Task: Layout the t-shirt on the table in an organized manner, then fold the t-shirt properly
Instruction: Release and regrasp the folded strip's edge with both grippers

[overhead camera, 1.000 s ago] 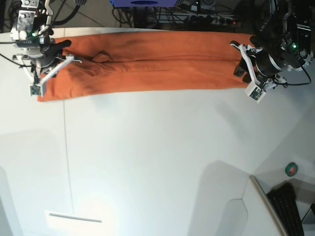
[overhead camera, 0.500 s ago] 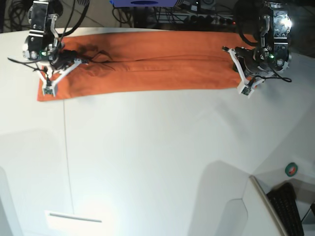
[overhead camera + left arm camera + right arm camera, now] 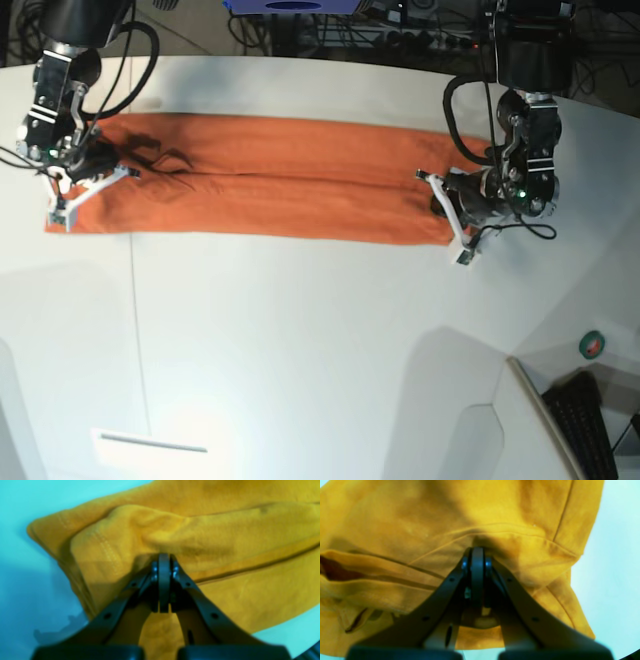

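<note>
A long band of orange t-shirt (image 3: 270,190) lies folded lengthwise across the upper part of the base view, on a large white table (image 3: 320,340). The band runs from the upper left of the frame toward the right of centre, with a crease line along its length and a small rumple near its left end.

At the left end of the band, the right gripper (image 3: 88,172) presses into the cloth. In the right wrist view, its dark jaws meet at the centre of the frame, pinched closed on a ridge of the fabric (image 3: 475,552), which looks yellow-orange in this camera. Folded layers and a seam run off to the left, and the pale table shows along the right edge of the frame.

At the right end of the band, the left gripper (image 3: 445,205) sits at the shirt's edge. In the left wrist view, its jaws are also closed tight at the centre of the frame, clamped on a raised fold of the fabric (image 3: 163,555). A stitched hem curves across the upper left of that frame, with the table, tinted blue-green in this camera, showing along the left side and at the lower right corner.

In the base view, a thin dark seam line (image 3: 137,330) runs down the table at the left, below the shirt. A dark keyboard (image 3: 588,425) sits at the lower right corner.
</note>
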Motion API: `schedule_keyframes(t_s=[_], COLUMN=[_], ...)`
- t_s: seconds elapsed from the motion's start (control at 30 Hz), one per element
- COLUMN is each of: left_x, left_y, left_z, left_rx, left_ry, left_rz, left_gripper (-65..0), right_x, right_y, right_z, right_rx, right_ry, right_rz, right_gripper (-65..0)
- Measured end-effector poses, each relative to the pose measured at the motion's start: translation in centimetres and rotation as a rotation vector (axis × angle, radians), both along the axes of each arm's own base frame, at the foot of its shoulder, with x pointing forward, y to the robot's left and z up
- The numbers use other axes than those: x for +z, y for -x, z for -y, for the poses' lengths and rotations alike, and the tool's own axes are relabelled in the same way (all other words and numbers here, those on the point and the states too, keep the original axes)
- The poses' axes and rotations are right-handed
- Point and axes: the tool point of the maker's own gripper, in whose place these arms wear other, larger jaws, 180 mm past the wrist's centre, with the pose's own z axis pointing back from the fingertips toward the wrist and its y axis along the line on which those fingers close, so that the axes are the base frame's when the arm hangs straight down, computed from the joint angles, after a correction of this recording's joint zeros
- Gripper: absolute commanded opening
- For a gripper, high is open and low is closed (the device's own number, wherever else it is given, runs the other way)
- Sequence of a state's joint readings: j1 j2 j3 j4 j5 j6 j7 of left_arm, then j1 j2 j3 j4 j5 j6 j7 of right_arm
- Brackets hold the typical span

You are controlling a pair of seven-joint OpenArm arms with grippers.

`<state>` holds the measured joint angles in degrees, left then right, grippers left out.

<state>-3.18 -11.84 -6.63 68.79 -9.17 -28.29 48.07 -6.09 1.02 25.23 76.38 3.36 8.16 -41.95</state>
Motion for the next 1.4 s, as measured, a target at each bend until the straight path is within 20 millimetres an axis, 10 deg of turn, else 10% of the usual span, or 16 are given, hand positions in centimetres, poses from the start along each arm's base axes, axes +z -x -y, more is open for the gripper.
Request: schedule_keyframes(t_s=[0.43, 0.67, 1.03, 1.4], left_x=[1.7, 7.3, 0.8, 5.4], left_y=[-2.2, -3.9, -2.0, -2.9], left_z=[-1.5, -3.2, -2.5, -8.1], left_rx=[0.001, 0.009, 0.145, 0.216], left_ry=[-0.051, -0.11, 0.039, -0.062], left_rz=[0.006, 0.145, 0.037, 0.169], left_gripper=[-65.0, -65.0, -65.0, -65.0], right_x=[0.6, 2.9, 2.6, 2.4], right_y=[1.0, -0.8, -0.3, 0.2], right_z=[0.5, 1.0, 0.9, 0.9], right_rx=[0.006, 0.008, 0.009, 0.01], right_ry=[0.028, 0.059, 0.057, 0.057], right_rz=[-0.018, 0.056, 0.04, 0.03], right_gripper=[-65.0, -65.0, -65.0, -65.0])
